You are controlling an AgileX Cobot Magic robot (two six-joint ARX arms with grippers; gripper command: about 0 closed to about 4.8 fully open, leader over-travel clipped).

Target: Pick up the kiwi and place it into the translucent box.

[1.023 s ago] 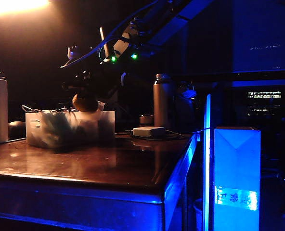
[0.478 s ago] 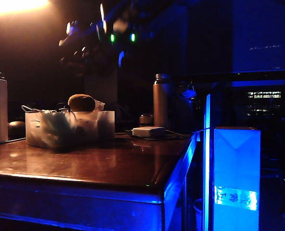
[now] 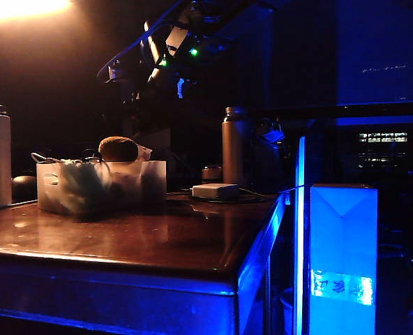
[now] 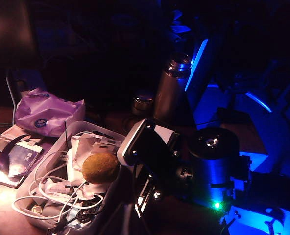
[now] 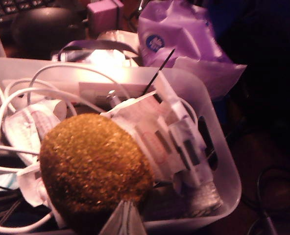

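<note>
One kiwi rests on cables inside the translucent box, left of frame. Right end effector, fingers together and empty, hangs above it. Left end effector: out of view.

Hardly any writing can be read. The tall blue-lit carton, standing low and well off to the side of the right pincer in the exterior view, carries a pale band with a few characters on it, too blurred to make out. The purple plastic bag, lying just beyond the box below that same pincer, bears a round blue emblem with white marks inside, also illegible. Small printed lines on the paper packets in the box cannot be read either.
</note>
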